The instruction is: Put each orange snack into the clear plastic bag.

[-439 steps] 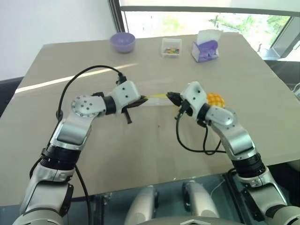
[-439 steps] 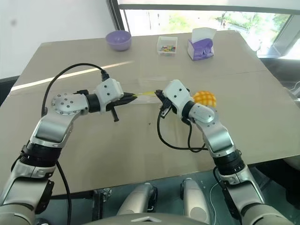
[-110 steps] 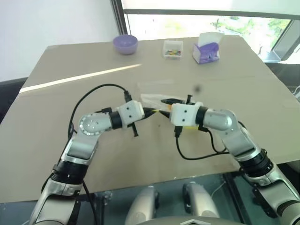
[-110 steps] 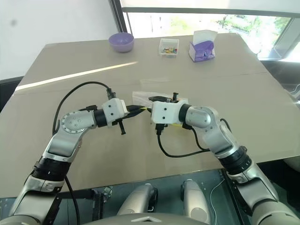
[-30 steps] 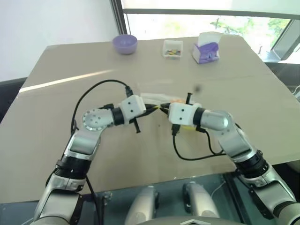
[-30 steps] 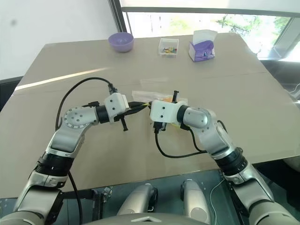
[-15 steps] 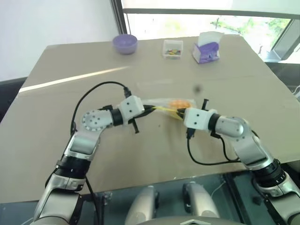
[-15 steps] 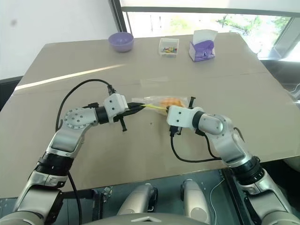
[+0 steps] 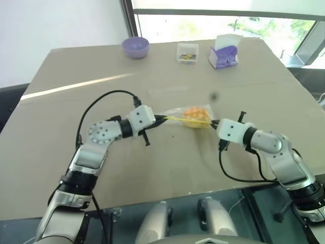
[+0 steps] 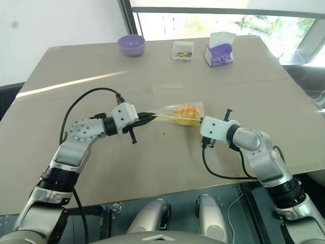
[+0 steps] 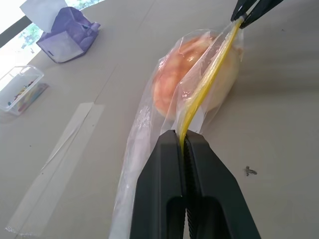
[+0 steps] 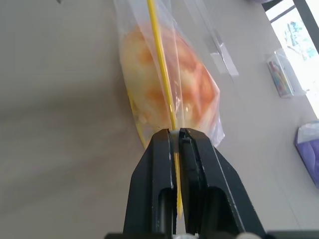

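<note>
A tan counter [image 9: 101, 173] stood before a bright window. Over its middle, a clear plastic bag [image 9: 189, 116] hung stretched between 2 robot arms, its yellow zip strip [image 11: 205, 92] running taut along the top edge. Inside the bag sat 1 orange snack [image 9: 195, 114], a round orange-yellow bun seen through the plastic.

The left tool [image 9: 163, 118] pointed toward the middle of the counter, its 2 black fingers [image 11: 162, 189] pressed together and clamped on the zip strip at the bag's left end. The right tool [image 9: 213, 122] faced it from the other side, its fingers [image 12: 157, 184] likewise pinched together on the yellow strip at the bag's right end. In the left wrist view the tips of the right tool gripped the far corner of the strip, with the snack bulging below the line between the 2 tools. The left part of the bag trailed down as loose, empty plastic.

A strip of clear tape [image 10: 168, 88] lay on the counter just behind the bag. At the far edge, well apart from the bag, stood a purple bowl [image 9: 135, 47], a small clear box of colourful bits [image 9: 186, 52], and a purple-and-white tissue box [image 9: 224, 51], in a row from left to right.
</note>
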You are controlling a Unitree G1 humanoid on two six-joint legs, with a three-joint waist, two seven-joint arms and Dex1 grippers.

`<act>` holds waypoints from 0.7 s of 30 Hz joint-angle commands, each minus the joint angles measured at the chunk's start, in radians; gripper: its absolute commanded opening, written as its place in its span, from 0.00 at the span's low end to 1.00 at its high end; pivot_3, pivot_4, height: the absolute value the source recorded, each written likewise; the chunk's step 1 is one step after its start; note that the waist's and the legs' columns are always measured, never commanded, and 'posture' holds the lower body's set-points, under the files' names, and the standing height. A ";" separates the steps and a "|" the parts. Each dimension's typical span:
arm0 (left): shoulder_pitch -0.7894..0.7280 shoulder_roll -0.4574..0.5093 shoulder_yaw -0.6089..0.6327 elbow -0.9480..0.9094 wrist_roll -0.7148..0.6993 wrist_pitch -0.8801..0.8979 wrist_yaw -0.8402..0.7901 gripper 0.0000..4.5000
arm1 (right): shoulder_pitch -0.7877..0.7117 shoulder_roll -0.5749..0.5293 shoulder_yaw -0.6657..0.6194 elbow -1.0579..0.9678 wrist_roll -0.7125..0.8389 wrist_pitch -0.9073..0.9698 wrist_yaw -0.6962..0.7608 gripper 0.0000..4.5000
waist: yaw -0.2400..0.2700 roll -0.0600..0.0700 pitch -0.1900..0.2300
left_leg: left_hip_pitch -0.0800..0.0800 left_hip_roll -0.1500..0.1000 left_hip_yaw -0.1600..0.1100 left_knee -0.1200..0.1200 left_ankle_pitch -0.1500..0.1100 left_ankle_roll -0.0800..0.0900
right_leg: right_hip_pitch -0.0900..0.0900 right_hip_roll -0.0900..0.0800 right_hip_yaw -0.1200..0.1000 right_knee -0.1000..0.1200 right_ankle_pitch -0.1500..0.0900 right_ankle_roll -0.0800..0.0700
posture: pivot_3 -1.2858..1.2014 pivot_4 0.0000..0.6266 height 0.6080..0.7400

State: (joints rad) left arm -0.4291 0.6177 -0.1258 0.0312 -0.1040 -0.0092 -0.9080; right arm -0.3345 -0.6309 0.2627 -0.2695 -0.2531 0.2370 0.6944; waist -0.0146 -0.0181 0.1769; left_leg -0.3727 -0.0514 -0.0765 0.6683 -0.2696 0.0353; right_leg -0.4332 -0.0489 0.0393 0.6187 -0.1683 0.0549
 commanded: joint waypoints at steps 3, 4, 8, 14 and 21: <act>0.012 0.027 0.068 -0.042 -0.013 0.001 0.030 0.00 | 0.009 -0.033 -0.061 0.018 -0.006 0.007 -0.016 0.04 | 0.000 0.000 0.000 | 0.000 0.000 0.000 0.000 0.000 0.000 | 0.000 0.000 0.000 0.000 0.000 0.000 | 0.52 0.24 1.00; 0.014 0.027 0.067 -0.046 -0.013 0.002 0.031 0.00 | 0.009 -0.034 -0.061 0.021 -0.005 0.005 -0.016 0.04 | 0.000 0.000 0.000 | 0.000 0.000 0.000 0.000 0.000 0.000 | 0.000 0.000 0.000 0.000 0.000 0.000 | 0.52 0.24 1.00; 0.028 0.026 0.063 -0.069 -0.014 0.006 0.036 0.00 | 0.011 -0.039 -0.060 0.028 0.002 -0.007 -0.013 0.04 | 0.001 0.000 0.000 | 0.000 0.000 0.000 0.000 0.000 0.000 | 0.000 0.000 0.000 -0.001 0.000 0.000 | 0.52 0.24 1.00; 0.052 0.018 0.058 -0.106 -0.019 0.024 0.045 0.00 | 0.014 -0.045 -0.066 0.031 0.014 -0.023 -0.010 0.04 | 0.001 0.000 0.000 | -0.001 0.000 0.000 0.000 0.000 0.000 | 0.000 0.000 0.000 -0.001 0.000 0.000 | 0.52 0.24 1.00; 0.048 0.014 0.062 -0.113 -0.024 0.047 0.058 0.00 | 0.056 -0.048 -0.103 -0.010 0.095 -0.009 0.030 0.45 | 0.002 0.000 0.000 | -0.005 0.000 -0.001 0.001 0.000 0.000 | -0.003 0.000 -0.002 -0.001 0.000 0.000 | 0.52 0.24 1.00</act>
State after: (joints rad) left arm -0.3772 0.6274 -0.0823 -0.0479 -0.1193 0.0404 -0.8606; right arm -0.2802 -0.6773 0.1830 -0.2420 -0.1793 0.2301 0.7170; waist -0.0122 -0.0182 0.1769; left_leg -0.3793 -0.0515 -0.0779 0.6690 -0.2695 0.0352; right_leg -0.4381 -0.0494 0.0376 0.6177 -0.1680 0.0548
